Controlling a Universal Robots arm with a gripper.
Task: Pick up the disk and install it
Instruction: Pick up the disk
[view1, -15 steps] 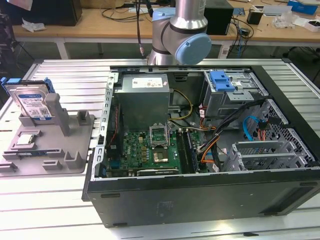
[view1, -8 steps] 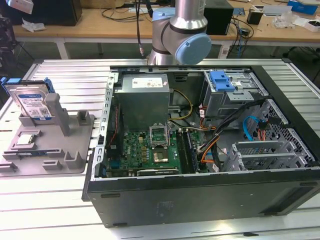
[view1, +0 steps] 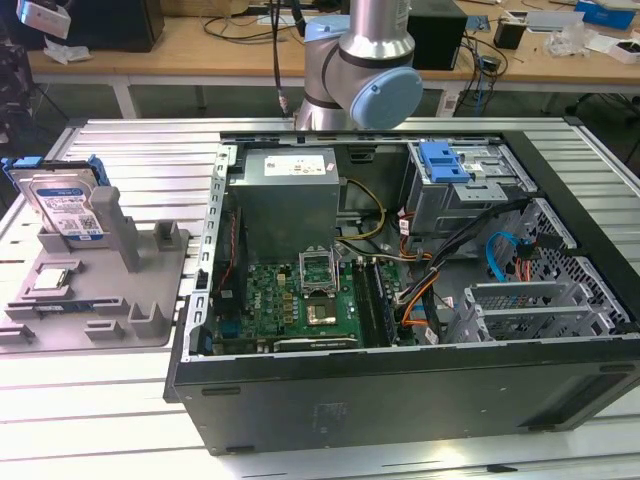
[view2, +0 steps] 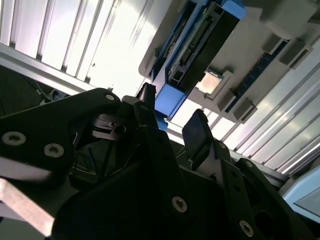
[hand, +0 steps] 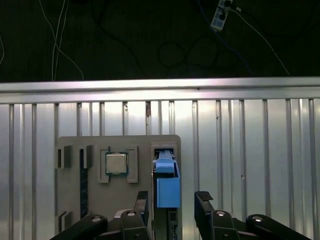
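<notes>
I have the fingers (hand: 204, 199) partly open, gripping nothing. The disk (hand: 166, 186) stands on edge in a grey moulded holder (hand: 112, 197), lined up with the gap beyond the fingertips. Its thin blue-framed edge runs straight away from them. On the ribbed aluminium counter (view1: 100, 420), it sits at the exterior view's left of the open computer case (view1: 400, 390).

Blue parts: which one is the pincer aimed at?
The blue-framed disk, upright in the grey holder, in line with the open pincer; not the latch in the case.
</notes>
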